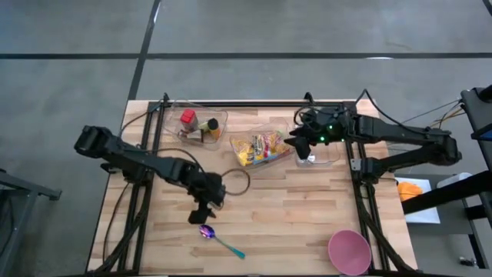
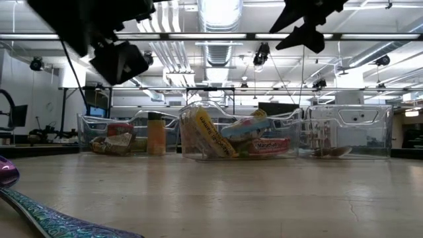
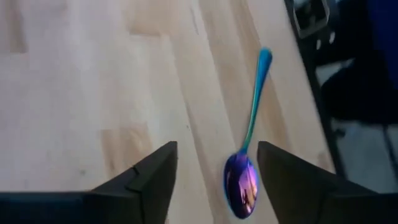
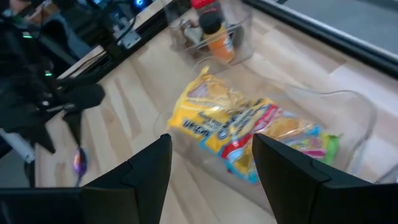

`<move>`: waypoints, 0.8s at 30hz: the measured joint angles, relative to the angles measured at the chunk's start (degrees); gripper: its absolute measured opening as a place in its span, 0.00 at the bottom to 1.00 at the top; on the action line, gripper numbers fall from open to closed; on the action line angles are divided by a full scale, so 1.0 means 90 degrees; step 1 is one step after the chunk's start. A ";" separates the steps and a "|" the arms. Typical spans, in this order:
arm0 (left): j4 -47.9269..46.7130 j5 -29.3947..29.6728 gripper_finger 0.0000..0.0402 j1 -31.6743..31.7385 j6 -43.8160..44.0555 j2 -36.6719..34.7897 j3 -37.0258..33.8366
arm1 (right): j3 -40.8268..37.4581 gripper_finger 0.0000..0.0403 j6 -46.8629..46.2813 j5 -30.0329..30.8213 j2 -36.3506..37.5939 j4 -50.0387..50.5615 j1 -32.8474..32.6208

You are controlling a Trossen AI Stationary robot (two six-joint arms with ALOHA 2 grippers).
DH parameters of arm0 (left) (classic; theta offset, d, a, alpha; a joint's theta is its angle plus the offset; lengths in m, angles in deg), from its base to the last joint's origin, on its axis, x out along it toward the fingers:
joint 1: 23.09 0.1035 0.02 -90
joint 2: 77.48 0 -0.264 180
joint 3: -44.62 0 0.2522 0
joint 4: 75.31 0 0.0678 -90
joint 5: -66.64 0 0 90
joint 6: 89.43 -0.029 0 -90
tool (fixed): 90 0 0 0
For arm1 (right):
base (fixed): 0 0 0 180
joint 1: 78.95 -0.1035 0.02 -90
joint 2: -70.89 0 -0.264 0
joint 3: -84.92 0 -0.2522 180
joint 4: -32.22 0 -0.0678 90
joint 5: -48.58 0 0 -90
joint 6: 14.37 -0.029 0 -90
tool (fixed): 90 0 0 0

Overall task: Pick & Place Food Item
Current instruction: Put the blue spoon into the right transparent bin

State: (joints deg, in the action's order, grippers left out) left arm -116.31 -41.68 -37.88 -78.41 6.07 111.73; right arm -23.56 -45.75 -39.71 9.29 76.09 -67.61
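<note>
a: looking at the left gripper [image 1: 202,214] first: its fingers [image 3: 149,180] stand apart with nothing between them, hovering over the bare wooden table [image 1: 307,208] near the front edge

b: and the spoon [image 1: 219,239]?

a: it lies flat on the table just beside that gripper, on the front side. purple bowl nearest the fingers, teal handle pointing away. in the left wrist view the bowl [image 3: 241,185] shows close by one finger, in the gap between them; i can't tell whether it touches

b: what about the right gripper [image 1: 294,143]?

a: also released, fingers [image 4: 149,168] spread, holding nothing. it hangs above the right end of the middle clear bin [image 1: 265,148], which holds yellow and red snack packets [image 4: 230,124]

b: anything around that?

a: a left clear bin [image 1: 196,127] with a red-capped jar and an orange bottle [image 2: 156,135] standing upright, and a third clear bin [image 2: 347,132] on the right, partly under the right arm. all three stand in a row along the back of the table

b: and further out?

a: a pink cup [image 1: 350,251] at the front right corner, well apart from both grippers
</note>
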 joint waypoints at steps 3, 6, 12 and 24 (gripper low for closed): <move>-0.0009 0.0187 0.62 -0.0353 -0.0397 0.0217 -0.0002 | -0.0001 0.55 -0.0037 0.0089 -0.0003 -0.0007 -0.0252; 0.0014 0.0370 0.64 -0.0694 -0.0750 0.0375 -0.0002 | 0.0000 0.55 -0.0185 0.0431 0.0020 -0.0014 -0.0478; 0.0292 0.0908 0.64 -0.1276 -0.1082 0.0590 -0.0002 | -0.0002 0.55 -0.0314 0.0673 0.0177 -0.0026 -0.0692; 0.0874 0.1709 0.64 -0.2141 -0.0286 0.1734 0.0099 | 0.0000 0.55 -0.0526 0.0697 0.0266 -0.0030 -0.0726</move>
State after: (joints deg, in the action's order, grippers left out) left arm -108.44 -26.30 -57.16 -80.98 21.68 112.61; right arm -23.56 -50.49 -33.44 11.68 75.82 -74.15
